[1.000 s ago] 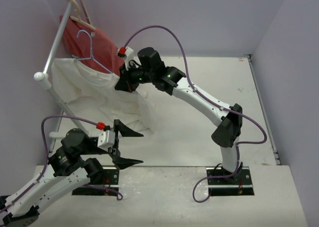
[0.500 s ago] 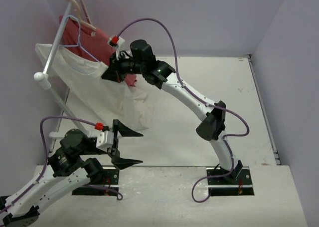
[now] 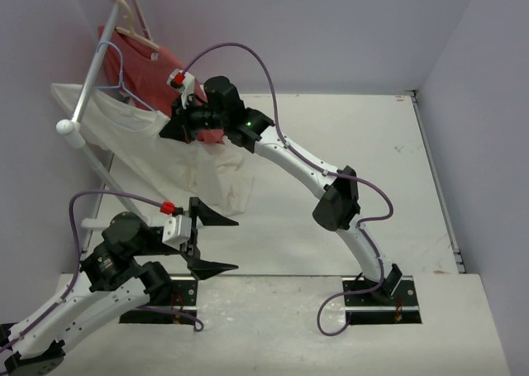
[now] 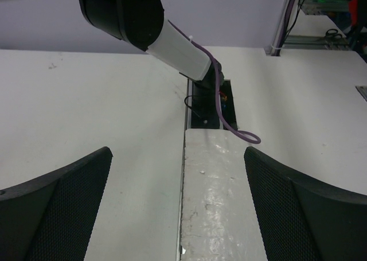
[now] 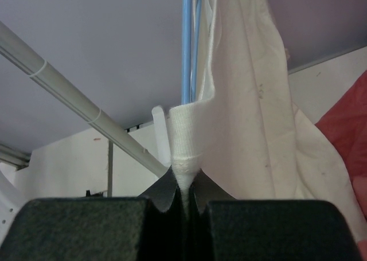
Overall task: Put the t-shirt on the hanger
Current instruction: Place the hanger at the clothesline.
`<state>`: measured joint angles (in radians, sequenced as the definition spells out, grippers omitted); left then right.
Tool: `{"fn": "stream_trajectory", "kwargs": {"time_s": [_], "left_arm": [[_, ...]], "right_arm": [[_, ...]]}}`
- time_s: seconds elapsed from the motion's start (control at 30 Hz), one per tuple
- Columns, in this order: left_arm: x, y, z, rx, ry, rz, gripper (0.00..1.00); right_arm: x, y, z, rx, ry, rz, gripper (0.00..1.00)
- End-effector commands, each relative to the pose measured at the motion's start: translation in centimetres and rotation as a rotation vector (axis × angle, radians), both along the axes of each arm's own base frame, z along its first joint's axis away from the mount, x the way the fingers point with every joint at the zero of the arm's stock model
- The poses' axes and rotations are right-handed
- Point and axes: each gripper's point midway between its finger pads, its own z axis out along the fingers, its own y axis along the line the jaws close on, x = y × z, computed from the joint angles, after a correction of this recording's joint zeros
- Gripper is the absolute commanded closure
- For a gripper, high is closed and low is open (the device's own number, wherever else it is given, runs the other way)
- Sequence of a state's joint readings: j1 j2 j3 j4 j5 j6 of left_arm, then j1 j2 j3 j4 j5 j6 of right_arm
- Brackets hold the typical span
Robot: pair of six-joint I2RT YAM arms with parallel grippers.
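Observation:
The white t-shirt (image 3: 165, 157) hangs spread below the rack's rail at the far left, its lower part draped on the table. The light-blue wire hanger (image 3: 124, 83) is inside its neck, hook up by the rail. My right gripper (image 3: 178, 126) is shut on the t-shirt's ribbed collar (image 5: 184, 135), right beside the hanger's blue wire (image 5: 187, 43). My left gripper (image 3: 216, 244) is open and empty near the table's front edge, over the seam between two table boards (image 4: 184, 175).
A red t-shirt (image 3: 161, 70) on a pale wooden hanger (image 3: 132, 16) hangs behind on the same white rail (image 3: 95, 62). The rack's slanted pole (image 5: 86, 106) runs close to the right gripper. The right arm's base (image 4: 209, 103) is ahead of the left gripper.
My right gripper has moved left and farther back with the collar, carrying the t-shirt and the blue hanger toward the rail. The left arm has not moved.

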<state>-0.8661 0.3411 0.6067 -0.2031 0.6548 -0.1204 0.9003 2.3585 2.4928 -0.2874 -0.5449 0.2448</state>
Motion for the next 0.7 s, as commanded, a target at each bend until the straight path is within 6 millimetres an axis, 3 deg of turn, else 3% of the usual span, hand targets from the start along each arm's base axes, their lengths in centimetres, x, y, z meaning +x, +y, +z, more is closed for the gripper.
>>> {"fn": "stream_trajectory", "kwargs": {"time_s": [0.0, 0.4, 0.67], "left_arm": [[0.0, -0.2, 0.2, -0.012, -0.007, -0.007, 0.00], [-0.2, 0.1, 0.6, -0.029, -0.017, -0.003, 0.00], [-0.1, 0.0, 0.4, -0.019, -0.010, -0.007, 0.00]], "right_arm": [[-1.9, 1.5, 7.1, 0.178, -0.219, 0.036, 1.00], [-0.4, 3.1, 4.4, 0.142, -0.262, -0.035, 1.00], [1.4, 2.3, -0.1, 0.009, -0.258, -0.074, 1.00]]}}
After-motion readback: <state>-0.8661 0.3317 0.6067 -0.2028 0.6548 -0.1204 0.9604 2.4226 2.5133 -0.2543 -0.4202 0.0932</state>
